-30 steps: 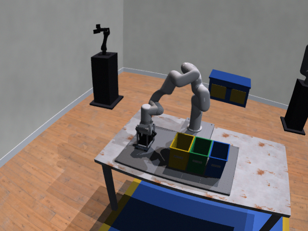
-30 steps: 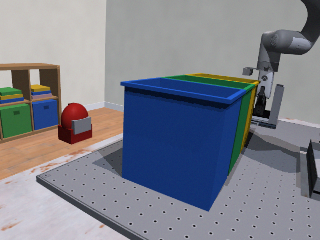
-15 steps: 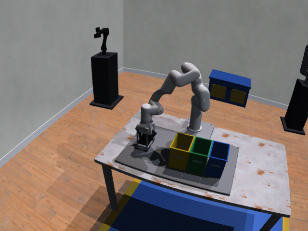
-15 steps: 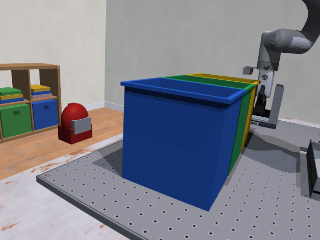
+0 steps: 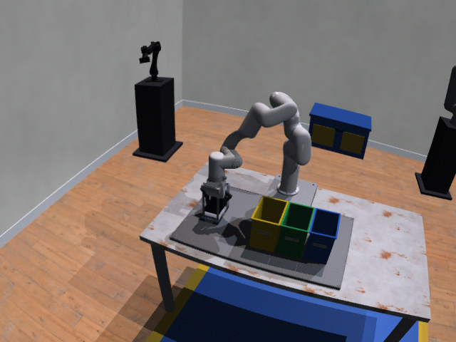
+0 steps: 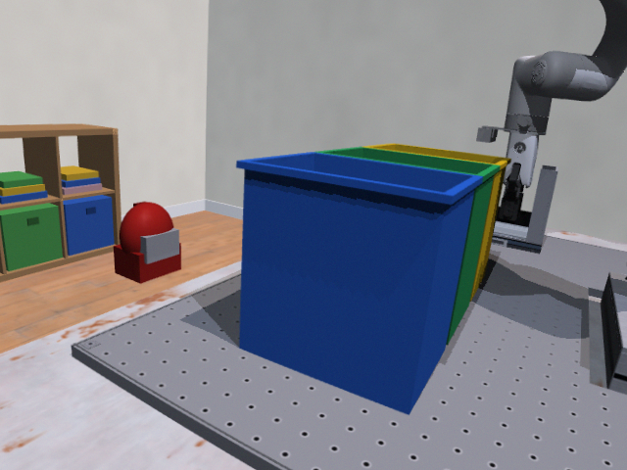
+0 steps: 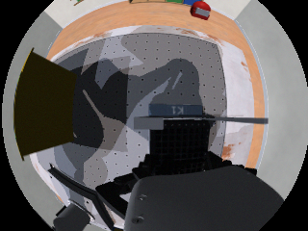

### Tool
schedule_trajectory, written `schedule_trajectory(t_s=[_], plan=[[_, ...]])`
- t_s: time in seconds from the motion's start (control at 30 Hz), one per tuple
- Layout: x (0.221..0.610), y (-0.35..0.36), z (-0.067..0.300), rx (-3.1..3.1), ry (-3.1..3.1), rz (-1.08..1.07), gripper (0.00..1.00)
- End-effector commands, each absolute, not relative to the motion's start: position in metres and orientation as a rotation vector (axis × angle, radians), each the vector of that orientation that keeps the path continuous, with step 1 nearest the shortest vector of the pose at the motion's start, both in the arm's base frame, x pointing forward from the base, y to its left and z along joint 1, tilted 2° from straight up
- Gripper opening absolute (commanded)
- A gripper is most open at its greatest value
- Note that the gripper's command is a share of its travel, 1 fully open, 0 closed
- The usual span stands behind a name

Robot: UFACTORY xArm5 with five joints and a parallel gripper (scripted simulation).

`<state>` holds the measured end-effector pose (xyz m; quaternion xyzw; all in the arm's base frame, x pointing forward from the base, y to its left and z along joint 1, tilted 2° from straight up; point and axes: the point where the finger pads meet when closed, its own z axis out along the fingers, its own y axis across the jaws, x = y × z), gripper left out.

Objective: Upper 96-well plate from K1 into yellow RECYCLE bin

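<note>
- Reaching straight down into the grey open-frame stack rack marked K1 (image 5: 214,206), the pincer (image 5: 215,201) is seen clamped on the dark upper 96-well plate (image 7: 181,137), its fingers standing wide across the plate.
- The plate is held inside the rack frame; the lower plate cannot be told apart from it.
- The rack is set on the grey perforated board (image 5: 206,235) on the rust-stained white tabletop (image 5: 386,235).
- Three square open-topped bins are lined up touching: yellow bin (image 5: 268,225), green bin (image 5: 296,231), blue bin (image 5: 323,237), all upright.
- The yellow bin is placed nearest the rack, apart from it.
</note>
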<state>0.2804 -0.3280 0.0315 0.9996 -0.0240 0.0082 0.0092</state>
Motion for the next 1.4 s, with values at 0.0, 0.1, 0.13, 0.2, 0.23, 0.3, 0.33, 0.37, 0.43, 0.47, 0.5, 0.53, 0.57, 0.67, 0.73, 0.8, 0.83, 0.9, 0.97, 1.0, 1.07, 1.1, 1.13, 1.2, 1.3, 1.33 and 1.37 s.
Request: schedule_trajectory(t_s=[0.0, 0.1, 0.13, 0.2, 0.23, 0.3, 0.33, 0.37, 0.43, 0.47, 0.5, 0.53, 0.57, 0.67, 0.73, 0.8, 0.83, 0.9, 0.97, 1.0, 1.07, 1.1, 1.13, 1.2, 1.3, 1.33, 1.37], plan=[[0.281, -0.329, 0.035, 3.120, -0.075, 0.029, 0.00], [0.281, -0.329, 0.037, 3.120, -0.075, 0.029, 0.00], [0.281, -0.329, 0.038, 3.120, -0.075, 0.029, 0.00], [0.281, -0.329, 0.039, 3.120, -0.075, 0.029, 0.00], [0.281, -0.329, 0.039, 3.120, -0.075, 0.029, 0.00], [0.281, -0.329, 0.040, 3.120, -0.075, 0.029, 0.00], [0.281, -0.329, 0.041, 3.120, -0.075, 0.029, 0.00], [0.281, -0.329, 0.041, 3.120, -0.075, 0.029, 0.00], [0.281, -0.329, 0.041, 3.120, -0.075, 0.029, 0.00], [0.281, -0.329, 0.041, 3.120, -0.075, 0.029, 0.00], [0.281, -0.329, 0.041, 3.120, -0.075, 0.029, 0.00], [0.281, -0.329, 0.041, 3.120, -0.075, 0.029, 0.00], [0.281, -0.329, 0.041, 3.120, -0.075, 0.029, 0.00], [0.281, -0.329, 0.045, 3.120, -0.075, 0.029, 0.00], [0.281, -0.329, 0.048, 3.120, -0.075, 0.029, 0.00], [0.281, -0.329, 0.048, 3.120, -0.075, 0.029, 0.00], [0.281, -0.329, 0.050, 3.120, -0.075, 0.029, 0.00], [0.281, -0.329, 0.053, 3.120, -0.075, 0.029, 0.00], [0.281, -0.329, 0.056, 3.120, -0.075, 0.029, 0.00], [0.280, -0.329, 0.058, 3.120, -0.075, 0.029, 0.00], [0.280, -0.329, 0.061, 3.120, -0.075, 0.029, 0.00], [0.280, -0.329, 0.063, 3.120, -0.075, 0.029, 0.00], [0.280, -0.329, 0.065, 3.120, -0.075, 0.029, 0.00], [0.280, -0.329, 0.068, 3.120, -0.075, 0.029, 0.00], [0.280, -0.329, 0.073, 3.120, -0.075, 0.029, 0.00], [0.280, -0.329, 0.073, 3.120, -0.075, 0.029, 0.00], [0.280, -0.329, 0.073, 3.120, -0.075, 0.029, 0.00]])
